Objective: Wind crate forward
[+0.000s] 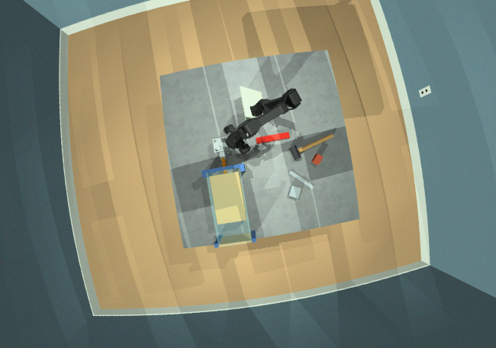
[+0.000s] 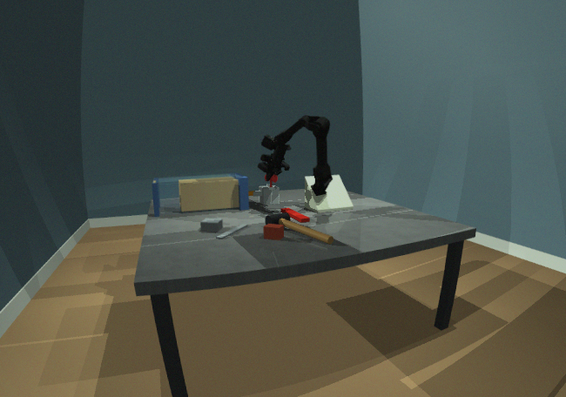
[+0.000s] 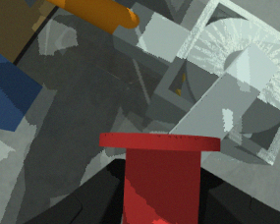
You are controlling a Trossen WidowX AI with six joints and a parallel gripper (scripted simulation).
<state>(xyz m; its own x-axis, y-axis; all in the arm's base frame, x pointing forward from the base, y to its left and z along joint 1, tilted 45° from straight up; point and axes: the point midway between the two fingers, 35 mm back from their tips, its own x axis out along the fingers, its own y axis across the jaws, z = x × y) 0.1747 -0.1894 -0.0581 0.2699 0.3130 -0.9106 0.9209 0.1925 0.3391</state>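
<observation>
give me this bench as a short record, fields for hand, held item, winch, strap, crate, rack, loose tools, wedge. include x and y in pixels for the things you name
hand: shut on the red handle [image 1: 238, 144] [image 2: 272, 171]
held item: red handle with a flanged end [image 2: 271, 178] [image 3: 162, 187]
winch: pale, in front of the rack [image 1: 217, 145] [image 2: 269, 194] [image 3: 187, 74]
strap: orange, between winch and rack [image 1: 223, 162] [image 2: 250, 192] [image 3: 98, 11]
crate: tan, flat inside the rack [image 1: 226, 196] [image 2: 209, 195]
rack: blue frame, clear panels [image 1: 204, 173] [image 2: 244, 192] [image 3: 12, 93]
loose tools: hammer [image 1: 314, 143] [image 2: 306, 230], red bar [image 1: 272, 137] [image 2: 295, 215]
wedge: white, beside the arm [image 1: 246, 98] [image 2: 338, 193]

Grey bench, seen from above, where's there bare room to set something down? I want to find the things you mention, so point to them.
Between the blue-framed clear cubby [image 1: 224, 170] [image 2: 244, 192] [image 3: 14, 93] and small grey block [image 1: 294, 191] [image 2: 212, 225]; also between the white wedge [image 1: 246, 97] [image 2: 335, 192] and pale winch [image 1: 217, 146] [image 2: 269, 195] [image 3: 162, 93]. It's crowded where the black gripper [image 1: 237, 146] [image 2: 271, 177] [image 3: 153, 170] overhangs the winch, and around the wooden-handled hammer [image 1: 315, 143] [image 2: 306, 230] and red block [image 1: 317, 159] [image 2: 272, 231].
</observation>
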